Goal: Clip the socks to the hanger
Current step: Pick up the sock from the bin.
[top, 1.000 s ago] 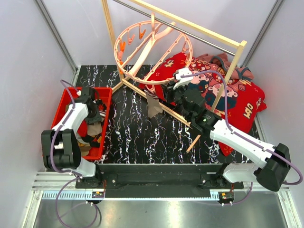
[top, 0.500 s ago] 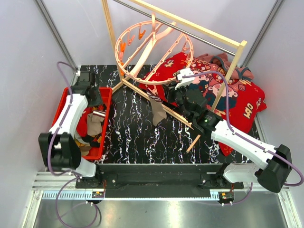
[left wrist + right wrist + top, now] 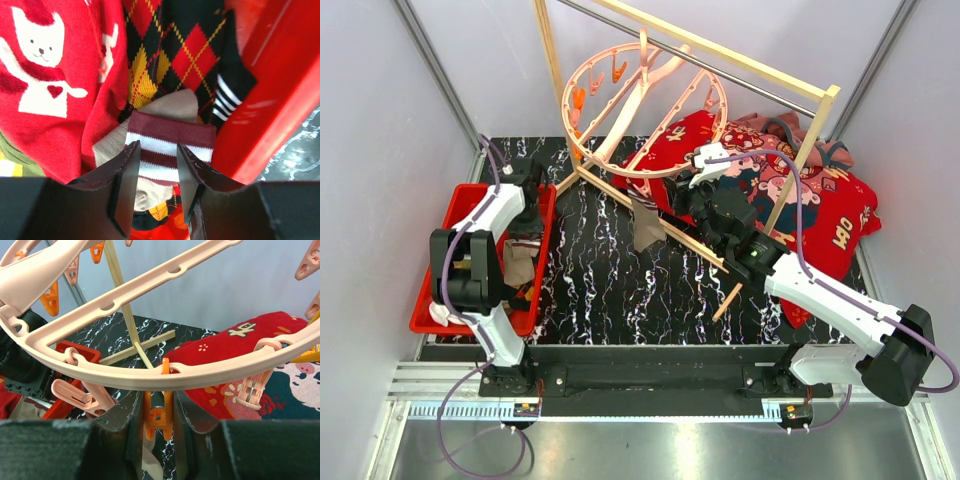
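The salmon-pink ring hanger (image 3: 625,112) hangs tilted from the wooden rack. My right gripper (image 3: 680,197) is at its lower rim, shut on an orange clip (image 3: 158,415) under the ring (image 3: 150,374). A grey-taupe sock (image 3: 644,222) hangs there, its top showing below the clip (image 3: 150,462). My left gripper (image 3: 527,193) is down in the red bin (image 3: 432,265), open, its fingers (image 3: 125,180) either side of a maroon-and-white striped sock (image 3: 170,145). Around it lie a dark argyle sock (image 3: 175,55) and a red sock with a white bear (image 3: 45,75).
The pale wooden rack frame (image 3: 549,70) stands across the back, its base bars on the black marbled table (image 3: 600,280). A big red cartoon-printed cloth (image 3: 810,195) lies at the right. The bin's red wall (image 3: 270,100) is close beside my left gripper. Pink clips (image 3: 82,397) dangle nearby.
My left gripper has stayed at the bin's far right corner, over the striped sock. The hanging grey sock swayed slightly. The right arm has stayed at the clip.
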Available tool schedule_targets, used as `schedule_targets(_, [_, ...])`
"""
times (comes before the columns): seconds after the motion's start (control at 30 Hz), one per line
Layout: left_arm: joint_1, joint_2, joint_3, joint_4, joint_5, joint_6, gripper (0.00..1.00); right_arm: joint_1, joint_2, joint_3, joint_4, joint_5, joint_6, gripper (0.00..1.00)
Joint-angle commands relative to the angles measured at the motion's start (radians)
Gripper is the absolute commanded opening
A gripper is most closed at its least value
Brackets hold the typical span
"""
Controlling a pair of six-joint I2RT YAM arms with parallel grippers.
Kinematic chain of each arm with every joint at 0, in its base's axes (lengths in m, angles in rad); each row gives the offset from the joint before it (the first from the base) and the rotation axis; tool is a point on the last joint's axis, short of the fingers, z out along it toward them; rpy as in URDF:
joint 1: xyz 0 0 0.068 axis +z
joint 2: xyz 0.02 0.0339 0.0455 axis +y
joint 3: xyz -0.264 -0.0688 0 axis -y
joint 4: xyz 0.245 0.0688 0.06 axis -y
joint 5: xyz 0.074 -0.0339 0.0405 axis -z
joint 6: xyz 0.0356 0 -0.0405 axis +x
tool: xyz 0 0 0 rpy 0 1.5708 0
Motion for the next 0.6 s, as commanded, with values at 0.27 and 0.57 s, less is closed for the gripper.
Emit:
schedule_targets(0.27, [0.002,0.109,-0.043,0.025,-0.042,0.021,0.29,-0.013,-0.011,0.002,0.046,-0.020,0.013,0.10])
schedule_targets(0.57, [0.000,-0.037,-0.046,0.018,-0.052,0.013,0.00,-0.015,-0.028,-0.005,0.046,-0.018,0.013,0.10])
